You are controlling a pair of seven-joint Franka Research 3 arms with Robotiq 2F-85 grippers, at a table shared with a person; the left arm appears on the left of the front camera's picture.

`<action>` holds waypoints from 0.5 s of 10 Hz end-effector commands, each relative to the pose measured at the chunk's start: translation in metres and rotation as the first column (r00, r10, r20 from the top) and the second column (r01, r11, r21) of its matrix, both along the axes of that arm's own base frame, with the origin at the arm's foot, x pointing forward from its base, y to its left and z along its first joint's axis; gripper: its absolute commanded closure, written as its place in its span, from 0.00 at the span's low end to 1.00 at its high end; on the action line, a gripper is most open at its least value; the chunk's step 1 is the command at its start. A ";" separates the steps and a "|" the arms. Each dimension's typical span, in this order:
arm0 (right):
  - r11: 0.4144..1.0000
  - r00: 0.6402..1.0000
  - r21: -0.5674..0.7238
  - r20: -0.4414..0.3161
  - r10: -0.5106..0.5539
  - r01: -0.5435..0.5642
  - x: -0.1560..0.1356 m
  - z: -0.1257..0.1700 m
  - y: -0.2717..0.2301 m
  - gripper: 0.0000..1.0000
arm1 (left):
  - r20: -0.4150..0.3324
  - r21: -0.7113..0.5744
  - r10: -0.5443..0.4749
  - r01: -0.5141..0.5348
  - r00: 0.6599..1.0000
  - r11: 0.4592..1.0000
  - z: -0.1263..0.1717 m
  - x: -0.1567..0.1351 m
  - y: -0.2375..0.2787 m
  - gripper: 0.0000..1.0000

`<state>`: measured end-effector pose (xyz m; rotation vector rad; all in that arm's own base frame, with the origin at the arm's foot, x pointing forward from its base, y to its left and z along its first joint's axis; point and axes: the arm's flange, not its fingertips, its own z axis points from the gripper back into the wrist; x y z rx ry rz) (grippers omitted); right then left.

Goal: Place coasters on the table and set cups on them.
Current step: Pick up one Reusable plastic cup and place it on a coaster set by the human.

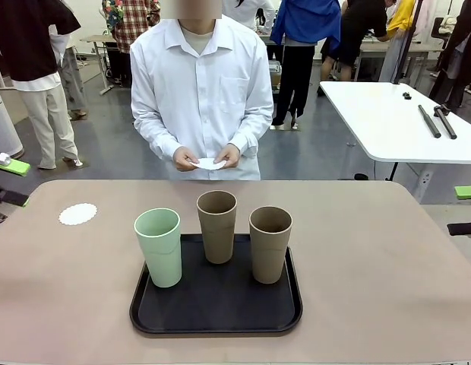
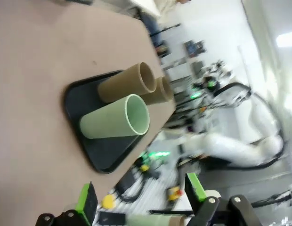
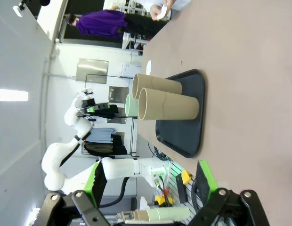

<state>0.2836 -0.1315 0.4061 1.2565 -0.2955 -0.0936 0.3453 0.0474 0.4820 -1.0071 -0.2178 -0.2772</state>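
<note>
One white lacy coaster [image 1: 77,214] [image 3: 148,65] lies on the beige table [image 1: 372,266] at the left. The person at the far side holds more coasters [image 1: 207,163] [image 3: 160,9] in both hands. A mint cup [image 1: 158,247] [image 2: 115,117] [image 3: 131,104] and two tan cups [image 1: 217,226] [image 1: 270,243] [image 2: 127,82] [image 3: 169,106] stand upright on a black tray [image 1: 216,308] [image 2: 82,99] [image 3: 190,136]. My left gripper [image 1: 9,182] [image 2: 141,197] is moving, open, at the table's left edge. At the right edge my right gripper [image 1: 465,210] [image 3: 150,183] is open too. Both are empty and far from the cups.
A white table [image 1: 387,125] with dark tools stands behind at the right. Several people move about in the background. Bare tabletop [image 1: 61,281] spreads on both sides of the tray and between it and the person.
</note>
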 end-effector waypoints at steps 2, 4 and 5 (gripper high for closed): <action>1.000 1.000 0.010 -0.001 -0.004 0.004 0.001 0.000 -0.001 0.00 | 0.223 0.563 -0.291 0.121 0.931 0.818 0.040 0.002 -0.075 0.00; 1.000 1.000 0.010 -0.001 -0.004 0.004 0.001 0.000 -0.001 0.00 | 0.163 0.733 -0.419 0.175 0.893 0.658 0.043 -0.009 -0.124 0.00; 1.000 1.000 0.010 -0.001 -0.004 0.004 0.001 0.000 -0.001 0.00 | 0.118 0.802 -0.450 0.182 0.885 0.569 0.039 -0.014 -0.145 0.00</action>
